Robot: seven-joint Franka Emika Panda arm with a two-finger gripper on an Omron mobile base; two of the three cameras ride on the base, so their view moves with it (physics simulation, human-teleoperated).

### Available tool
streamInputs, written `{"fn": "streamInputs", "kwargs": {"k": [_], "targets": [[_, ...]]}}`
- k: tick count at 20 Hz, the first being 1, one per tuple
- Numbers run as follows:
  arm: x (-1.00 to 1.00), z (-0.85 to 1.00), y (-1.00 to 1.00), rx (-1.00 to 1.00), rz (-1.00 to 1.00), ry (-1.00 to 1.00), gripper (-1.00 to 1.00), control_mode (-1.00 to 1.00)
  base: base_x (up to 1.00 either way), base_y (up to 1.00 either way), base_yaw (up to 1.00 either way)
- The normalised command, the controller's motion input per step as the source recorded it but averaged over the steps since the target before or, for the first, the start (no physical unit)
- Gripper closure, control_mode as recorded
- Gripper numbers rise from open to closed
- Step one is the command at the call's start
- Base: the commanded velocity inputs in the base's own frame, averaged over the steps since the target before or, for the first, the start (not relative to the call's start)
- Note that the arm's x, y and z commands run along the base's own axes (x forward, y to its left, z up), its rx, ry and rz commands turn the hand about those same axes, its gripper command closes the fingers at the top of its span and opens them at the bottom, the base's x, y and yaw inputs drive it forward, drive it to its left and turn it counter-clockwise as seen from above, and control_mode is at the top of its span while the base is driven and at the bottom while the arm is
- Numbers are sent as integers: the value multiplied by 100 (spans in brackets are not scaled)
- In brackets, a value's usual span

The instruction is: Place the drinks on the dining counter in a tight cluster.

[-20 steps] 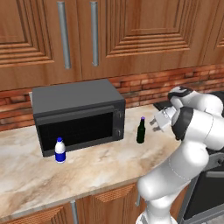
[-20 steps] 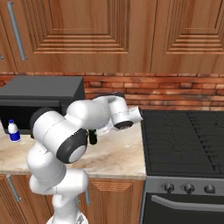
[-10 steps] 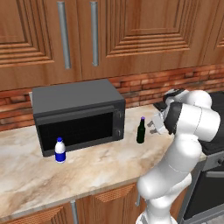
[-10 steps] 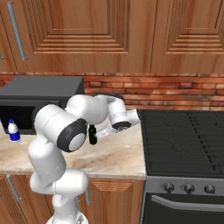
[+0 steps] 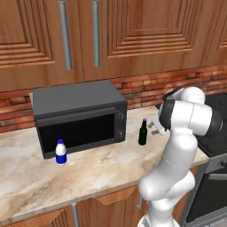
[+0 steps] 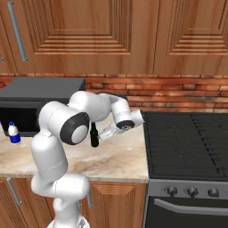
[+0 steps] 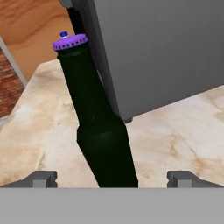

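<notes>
A small dark bottle [image 5: 142, 132] [image 6: 94, 135] with a purple cap stands upright on the marble counter, just right of the microwave. My gripper [image 5: 154, 128] [image 6: 106, 132] is level with it on its right side and open. In the hand view the dark bottle [image 7: 105, 144] rises tilted between my two fingertips [image 7: 41, 178], which stand wide apart and do not touch it. A small white-and-blue bottle [image 5: 61, 152] [image 6: 14, 133] stands in front of the microwave's left end. The dining counter is out of view.
The black microwave [image 5: 80, 116] [image 6: 35, 100] sits against the brick wall close behind the dark bottle, and its grey side [image 7: 157, 52] looms in the hand view. A black stove [image 6: 187, 138] adjoins the counter on the right. Wooden cabinets [image 5: 111, 35] hang above.
The arm has folded in and the open gripper has moved closer to the dark bottle. Both bottles stay where they were.
</notes>
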Motion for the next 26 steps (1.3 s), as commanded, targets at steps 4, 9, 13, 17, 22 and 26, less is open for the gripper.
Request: {"fn": "streamInputs", "kwargs": {"k": [4,9,13,17,22,26], "targets": [[0,0,21,0,0,0,-100,-100,0,0,0],[0,0,19,0,0,0,-100,-100,0,0,0],[0,0,14,0,0,0,-100,-100,0,0,0],[-1,0,13,0,0,0,-100,-100,0,0,0],[-4,0,15,0,0,0,-100,-100,0,0,0],[-9,0,13,0,1,0,-100,-100,0,0,0]]}}
